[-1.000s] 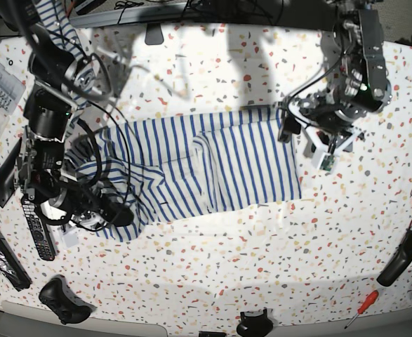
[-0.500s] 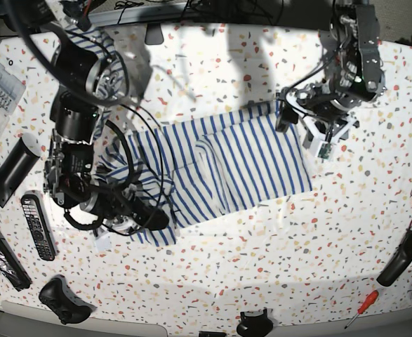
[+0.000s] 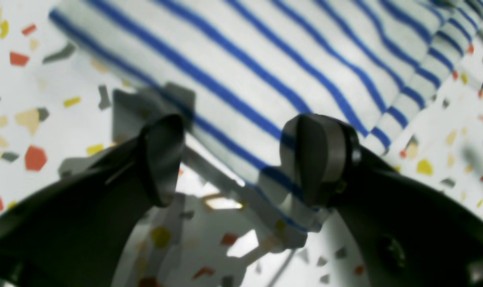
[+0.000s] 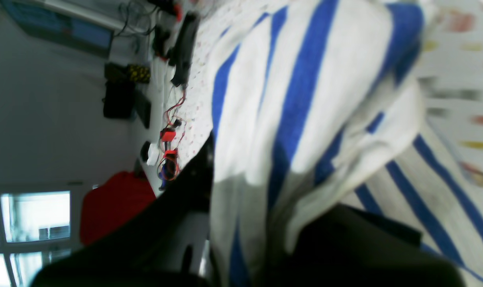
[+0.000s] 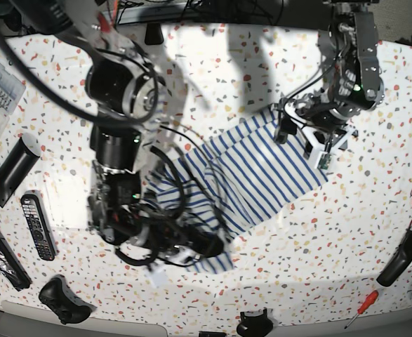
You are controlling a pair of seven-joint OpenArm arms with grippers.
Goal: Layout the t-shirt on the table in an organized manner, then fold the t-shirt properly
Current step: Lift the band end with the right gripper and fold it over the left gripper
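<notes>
Base view: the t-shirt [image 5: 251, 179] lies rumpled mid-table [image 5: 213, 70]. Only my wrist views show grips: my right gripper [image 4: 265, 223] pinches striped cloth; my left gripper [image 3: 241, 159] stands spread, shirt edge at its twelve o'clock.

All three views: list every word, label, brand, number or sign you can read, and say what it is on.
None can be read.
The t-shirt shows only blue stripes; no neck label is in view.
The table shows only coloured chips.
The remote control has buttons too small to read.
The screwdriver and the game controller show no legible marks.
Both wrist views are too blurred for any text.
</notes>
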